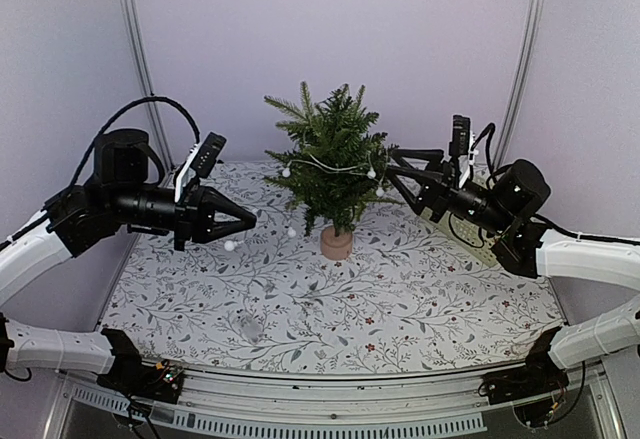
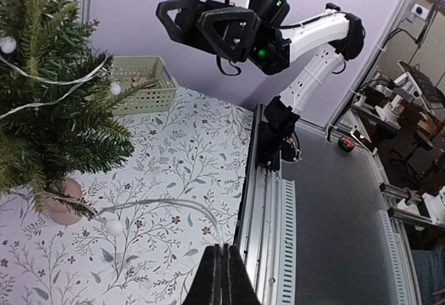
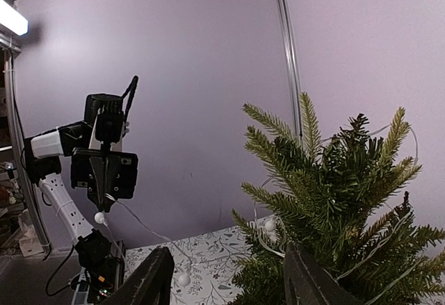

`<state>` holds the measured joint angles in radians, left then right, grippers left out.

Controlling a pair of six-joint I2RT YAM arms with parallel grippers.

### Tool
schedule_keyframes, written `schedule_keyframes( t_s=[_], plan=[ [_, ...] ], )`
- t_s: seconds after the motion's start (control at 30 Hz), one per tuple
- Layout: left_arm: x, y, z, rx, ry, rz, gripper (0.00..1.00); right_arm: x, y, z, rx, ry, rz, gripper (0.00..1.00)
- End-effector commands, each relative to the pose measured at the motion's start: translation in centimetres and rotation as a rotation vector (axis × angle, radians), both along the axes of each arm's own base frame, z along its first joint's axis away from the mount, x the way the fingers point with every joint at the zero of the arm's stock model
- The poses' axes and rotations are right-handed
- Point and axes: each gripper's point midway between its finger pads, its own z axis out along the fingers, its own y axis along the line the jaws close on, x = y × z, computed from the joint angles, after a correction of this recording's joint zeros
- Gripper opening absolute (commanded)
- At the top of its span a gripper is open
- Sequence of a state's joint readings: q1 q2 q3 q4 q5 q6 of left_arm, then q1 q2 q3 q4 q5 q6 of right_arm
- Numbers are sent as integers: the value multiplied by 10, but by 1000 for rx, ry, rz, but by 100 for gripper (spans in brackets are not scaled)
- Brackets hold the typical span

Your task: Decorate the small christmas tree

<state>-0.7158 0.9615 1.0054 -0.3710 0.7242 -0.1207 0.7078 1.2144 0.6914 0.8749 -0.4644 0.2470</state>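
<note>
The small christmas tree (image 1: 332,154) stands on a tan round base (image 1: 336,243) at the back middle of the table. A white string garland with white beads (image 1: 371,173) hangs across its branches. My left gripper (image 1: 250,219) is left of the tree and shut on the garland's free end; one bead (image 1: 229,246) dangles below it. The left wrist view shows the string (image 2: 174,204) running from the shut gripper (image 2: 224,253) to the tree (image 2: 49,110). My right gripper (image 1: 392,174) is open and empty at the tree's right side, with branches (image 3: 334,201) just beyond its fingers (image 3: 156,277).
A pale green slatted basket (image 2: 142,86) sits at the back right, mostly behind my right arm in the top view (image 1: 482,242). A small pale object (image 1: 250,327) lies on the floral tablecloth at front left. Metal rails (image 1: 330,404) edge the table's front.
</note>
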Motion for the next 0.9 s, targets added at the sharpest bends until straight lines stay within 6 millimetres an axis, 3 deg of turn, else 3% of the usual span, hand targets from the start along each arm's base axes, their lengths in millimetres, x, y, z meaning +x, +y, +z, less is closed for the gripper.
schedule_keyframes(
  t_s=[0.0,0.5,0.73,0.87],
  plan=[
    [-12,-5,10,-36,-44,-59,0,-6,8,-7,-28,14,42,57],
    [-21,10,-70,85,127,-14,0,-8,7,-8,-34,12,35,56],
    [-25,-6,-60,69,112,-69,0,-6,9,-8,-37,13,37,56],
    [-25,-15,-70,124,114,-94,0,-6,7,-9,-37,14,29,57]
  ],
)
